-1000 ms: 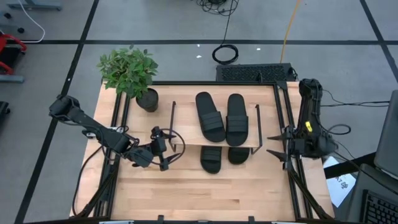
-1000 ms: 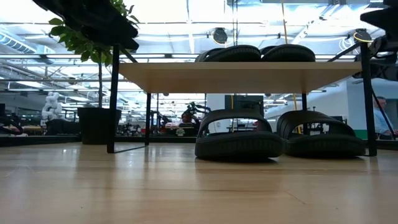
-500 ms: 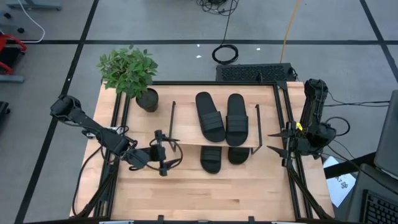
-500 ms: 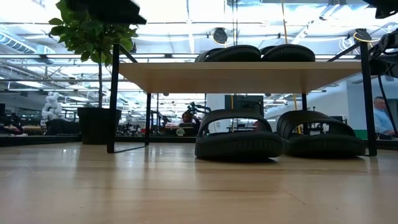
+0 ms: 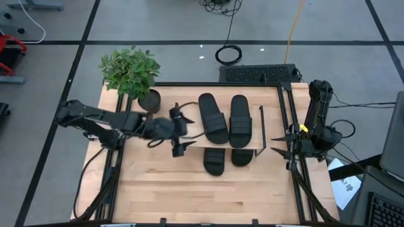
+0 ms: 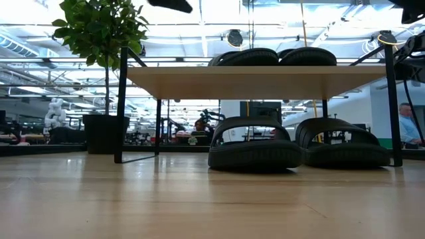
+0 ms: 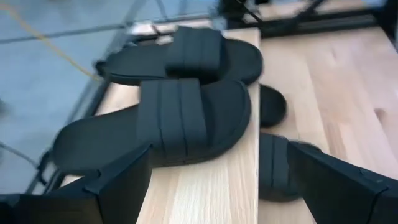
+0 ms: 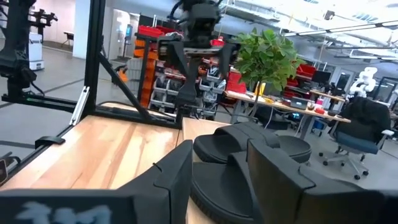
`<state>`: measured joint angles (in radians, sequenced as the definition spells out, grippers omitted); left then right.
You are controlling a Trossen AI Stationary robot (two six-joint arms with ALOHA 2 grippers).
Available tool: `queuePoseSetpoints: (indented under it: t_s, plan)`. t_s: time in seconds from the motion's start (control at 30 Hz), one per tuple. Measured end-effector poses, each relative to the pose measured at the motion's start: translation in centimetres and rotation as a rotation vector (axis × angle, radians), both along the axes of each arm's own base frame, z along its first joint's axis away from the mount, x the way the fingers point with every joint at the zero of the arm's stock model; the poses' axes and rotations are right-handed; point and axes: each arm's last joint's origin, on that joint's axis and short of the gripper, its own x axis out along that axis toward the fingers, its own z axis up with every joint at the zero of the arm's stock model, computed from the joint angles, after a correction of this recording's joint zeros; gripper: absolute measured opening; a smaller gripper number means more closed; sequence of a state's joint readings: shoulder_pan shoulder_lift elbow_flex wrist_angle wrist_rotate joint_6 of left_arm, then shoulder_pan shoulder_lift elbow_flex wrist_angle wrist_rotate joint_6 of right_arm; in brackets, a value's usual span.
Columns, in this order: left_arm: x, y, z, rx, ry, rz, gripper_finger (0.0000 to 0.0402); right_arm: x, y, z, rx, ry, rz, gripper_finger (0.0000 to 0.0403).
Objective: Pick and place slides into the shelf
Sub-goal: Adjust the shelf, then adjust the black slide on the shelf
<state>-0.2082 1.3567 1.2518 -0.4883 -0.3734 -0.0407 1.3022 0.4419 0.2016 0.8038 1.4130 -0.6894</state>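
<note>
Here we look level across the pale wooden tabletop point(image 6: 199, 199), bare boards running up to the shelf point(image 6: 255, 81). Under its light-wood board two black slides point(image 6: 254, 143) sit side by side on the tabletop, toes toward us, the second one point(image 6: 344, 143) touching or just beside the first. On the board above them lie two more slides point(image 5: 213, 118), parallel and close together, the other point(image 5: 239, 120) nearer the right arm; from above, the lower pair pokes out from under the board's near edge point(image 5: 214, 161).

Our left claw point(image 5: 178, 131) hangs above the shelf's left side frame, its arm stretched across from the tabletop's left edge. Its two dark fingers point(image 7: 121, 180) stand wide apart and hold nothing; between them the wrist view shows the two upper slides on the board and the lower pair beside it.

Our right claw point(image 5: 280, 147) waits at the tabletop's right edge, near the shelf's right frame, pointed toward the shelf. Its fingers point(image 8: 177, 177) are parted with nothing between them, and past them we see the slides on the board.

Farther back, a potted plant point(image 5: 131, 74) stands at the tabletop's far left corner, and a person point(image 6: 408, 126) shows in the room behind.
</note>
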Motion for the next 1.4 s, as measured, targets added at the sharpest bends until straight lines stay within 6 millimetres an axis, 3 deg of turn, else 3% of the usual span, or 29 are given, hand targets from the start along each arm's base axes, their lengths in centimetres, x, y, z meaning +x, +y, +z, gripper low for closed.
queuePoseSetpoints:
  t_s: [0.23,0.4,0.63,0.97,1.4]
  plan:
    - [3.0,5.1,2.6,-0.12,0.131,-0.09,0.0367,0.0,0.2,-0.4,0.003,0.007,0.004,0.0144]
    - [5.6,9.2,1.6,-0.259,0.255,-0.125,0.0367,0.1,0.2,-0.5,-0.006,0.011,0.005,0.0146]
    - [8.3,12.8,0.4,-0.274,0.336,-0.142,0.0367,0.1,0.3,-0.6,-0.01,0.014,0.007,0.0146]
    - [9.5,14.4,-1.4,-0.386,0.383,-0.219,0.0367,0.1,0.3,-0.7,-0.026,0.019,0.006,0.0146]
    - [9.9,13.6,-2.1,-0.44,0.385,-0.357,0.036,0.1,0.3,-0.7,-0.012,0.017,0.007,0.0146]
